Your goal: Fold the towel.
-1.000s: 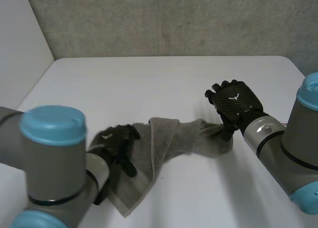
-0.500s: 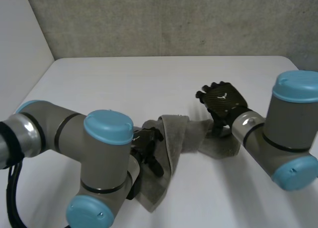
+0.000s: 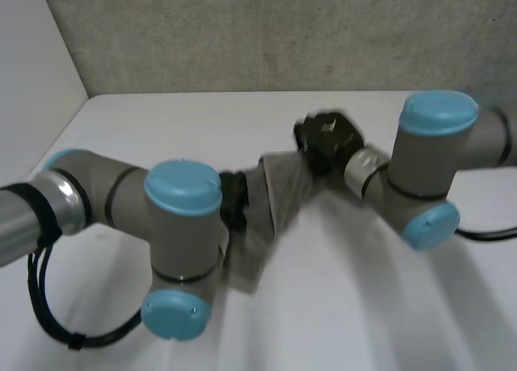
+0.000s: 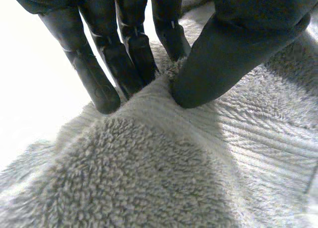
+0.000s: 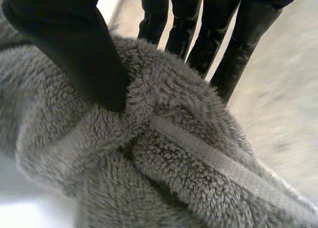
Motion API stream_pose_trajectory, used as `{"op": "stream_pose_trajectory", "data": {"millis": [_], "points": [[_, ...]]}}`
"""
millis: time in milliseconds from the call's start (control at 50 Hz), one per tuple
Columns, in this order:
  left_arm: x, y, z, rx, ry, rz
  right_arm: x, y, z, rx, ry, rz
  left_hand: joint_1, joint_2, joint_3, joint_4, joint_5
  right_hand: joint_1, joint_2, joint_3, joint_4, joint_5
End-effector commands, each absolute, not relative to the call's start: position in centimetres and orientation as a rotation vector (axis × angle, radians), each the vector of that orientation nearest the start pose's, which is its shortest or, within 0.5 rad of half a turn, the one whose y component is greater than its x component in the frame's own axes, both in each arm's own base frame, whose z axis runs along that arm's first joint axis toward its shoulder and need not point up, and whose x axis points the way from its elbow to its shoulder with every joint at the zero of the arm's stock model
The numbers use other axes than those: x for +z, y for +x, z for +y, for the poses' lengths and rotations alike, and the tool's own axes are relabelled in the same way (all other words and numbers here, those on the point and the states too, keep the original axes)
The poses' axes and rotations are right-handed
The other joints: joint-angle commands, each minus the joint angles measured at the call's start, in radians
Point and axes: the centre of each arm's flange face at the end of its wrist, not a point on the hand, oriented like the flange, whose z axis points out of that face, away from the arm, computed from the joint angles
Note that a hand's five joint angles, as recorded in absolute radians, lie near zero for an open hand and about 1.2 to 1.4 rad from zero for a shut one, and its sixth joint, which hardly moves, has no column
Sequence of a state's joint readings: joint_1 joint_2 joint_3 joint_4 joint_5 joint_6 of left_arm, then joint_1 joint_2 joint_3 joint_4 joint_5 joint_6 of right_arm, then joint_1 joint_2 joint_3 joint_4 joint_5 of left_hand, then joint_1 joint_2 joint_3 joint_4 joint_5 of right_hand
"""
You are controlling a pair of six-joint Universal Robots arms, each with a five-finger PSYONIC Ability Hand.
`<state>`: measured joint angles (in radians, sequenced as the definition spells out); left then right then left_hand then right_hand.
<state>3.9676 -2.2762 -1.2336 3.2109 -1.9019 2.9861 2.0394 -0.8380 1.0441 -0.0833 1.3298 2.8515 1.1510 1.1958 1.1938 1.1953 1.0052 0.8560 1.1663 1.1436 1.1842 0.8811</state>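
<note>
A grey terry towel (image 3: 273, 197) is bunched and stretched between my two hands over the middle of the white table (image 3: 339, 306), its lower end trailing toward me. My left hand (image 3: 233, 200) is at the towel's left side. In the left wrist view its fingers (image 4: 94, 74) and thumb pinch a raised ridge of the towel (image 4: 149, 163). My right hand (image 3: 327, 138) grips the towel's far right end. In the right wrist view its thumb and fingers (image 5: 233, 44) squeeze a fold of the towel (image 5: 164, 163) with a woven band.
My left arm (image 3: 182, 225) crosses low in front of the towel, and my right arm (image 3: 428, 169) reaches in from the right. A grey wall (image 3: 242, 31) stands behind the table and a white panel (image 3: 32, 80) along its left side.
Both hands have closed on the towel and moved away from me toward the table's middle. The towel is pulled up and bunched tighter. Both arms swung inward.
</note>
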Motion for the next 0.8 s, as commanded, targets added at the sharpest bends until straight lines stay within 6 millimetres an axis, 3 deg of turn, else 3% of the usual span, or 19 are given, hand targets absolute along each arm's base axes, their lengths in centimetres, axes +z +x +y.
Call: {"op": "stream_pose_trajectory", "data": {"millis": [20,60,140,180,240,280,300,340,380,400,420,440,460,500,560,600,620,660,800], "points": [[23.5,-34.3,-29.5,-2.396,0.365,2.321,31.4,32.1,-33.6,-2.263,-0.574,1.595,0.245,0.2,0.202,0.201,0.217,0.54,0.23,0.253,0.212,0.341],[26.8,-32.6,-31.4,-2.499,0.267,2.178,32.2,31.9,-32.8,-2.273,-0.565,1.554,0.245,0.2,0.202,0.201,0.217,0.54,0.23,0.253,0.212,0.341],[28.7,-31.5,-31.5,-2.545,0.224,2.124,31.5,31.7,-31.1,-2.23,-0.624,1.557,0.245,0.2,0.202,0.201,0.217,0.54,0.23,0.253,0.212,0.341],[28.8,-31.3,-31.2,-2.537,0.226,2.132,28.7,31.6,-29.8,-2.132,-0.692,1.645,0.245,0.2,0.202,0.201,0.217,0.54,0.23,0.253,0.212,0.341],[27.4,-30.9,-30.4,-2.473,0.268,2.181,26.6,31.3,-29.1,-2.062,-0.735,1.724,0.245,0.2,0.202,0.201,0.217,0.54,0.23,0.253,0.212,0.341],[25.2,-30.3,-29.2,-2.374,0.322,2.253,22.3,30.3,-27.1,-1.9,-0.844,1.916,0.245,0.2,0.202,0.201,0.217,0.54,0.23,0.253,0.212,0.341],[25.2,-30.3,-29.2,-2.373,0.322,2.254,22.3,30.3,-27.0,-1.899,-0.845,1.917,0.245,0.2,0.202,0.201,0.217,0.54,0.23,0.253,0.212,0.341],[23.8,-30.0,-28.6,-2.315,0.356,2.295,18.7,29.5,-24.6,-1.721,-1.001,2.086,0.245,0.2,0.202,0.201,0.217,0.54,0.23,0.253,0.212,0.341],[21.7,-29.3,-27.6,-2.22,0.404,2.356,17.2,29.5,-23.1,-1.623,-1.109,2.138,0.245,0.2,0.202,0.201,0.217,0.54,0.23,0.253,0.212,0.341],[21.6,-29.3,-27.6,-2.219,0.404,2.357,17.2,29.5,-23.1,-1.622,-1.11,2.139,0.245,0.2,0.202,0.201,0.217,0.54,0.23,0.253,0.212,0.341],[20.7,-29.0,-27.2,-2.18,0.427,2.385,16.5,29.5,-21.8,-1.556,-1.207,2.165,0.245,0.2,0.202,0.201,0.217,0.323,0.013,0.036,-0.005,0.124],[20.0,-28.8,-27.0,-2.148,0.446,2.408,16.4,29.6,-21.0,-1.517,-1.267,2.176,0.245,0.2,0.202,0.201,0.217,-0.06,-0.37,-0.347,-0.388,-0.259],[20.0,-28.7,-27.0,-2.148,0.446,2.408,16.4,29.6,-21.0,-1.516,-1.268,2.177,0.245,0.2,0.202,0.201,0.217,-0.063,-0.374,-0.351,-0.392,-0.263],[19.0,-28.2,-26.5,-2.094,0.475,2.447,16.8,29.6,-20.6,-1.503,-1.292,2.172,0.17,0.125,0.127,0.126,0.141,-0.432,-0.743,-0.72,-0.76,-0.632],[18.8,-27.8,-26.4,-2.073,0.478,2.459,18.5,29.7,-21.0,-1.573,-1.243,2.136,0.031,-0.013,-0.011,-0.013,0.003,-0.489,-0.799,-0.777,-0.817,-0.689],[18.7,-27.1,-26.1,-2.051,0.482,2.476,19.6,29.7,-21.1,-1.609,-1.212,2.115,-0.503,-0.548,-0.546,-0.547,-0.532,-0.492,-0.802,-0.78,-0.82,-0.692],[18.7,-27.1,-26.1,-2.051,0.483,2.476,19.6,29.7,-21.1,-1.609,-1.212,2.115,-0.506,-0.551,-0.549,-0.55,-0.535,-0.492,-0.802,-0.78,-0.82,-0.692],[18.8,-26.9,-25.4,-2.026,0.514,2.503,20.6,29.7,-21.0,-1.633,-1.164,2.096,-0.769,-0.814,-0.812,-0.814,-0.798,-0.492,-0.802,-0.78,-0.82,-0.692],[19.9,-26.6,-23.9,-1.991,0.542,2.547,20.6,29.4,-21.5,-1.668,-1.101,2.09,-0.908,-0.953,-0.951,-0.952,-0.937,-0.492,-0.802,-0.78,-0.82,-0.692]]}}
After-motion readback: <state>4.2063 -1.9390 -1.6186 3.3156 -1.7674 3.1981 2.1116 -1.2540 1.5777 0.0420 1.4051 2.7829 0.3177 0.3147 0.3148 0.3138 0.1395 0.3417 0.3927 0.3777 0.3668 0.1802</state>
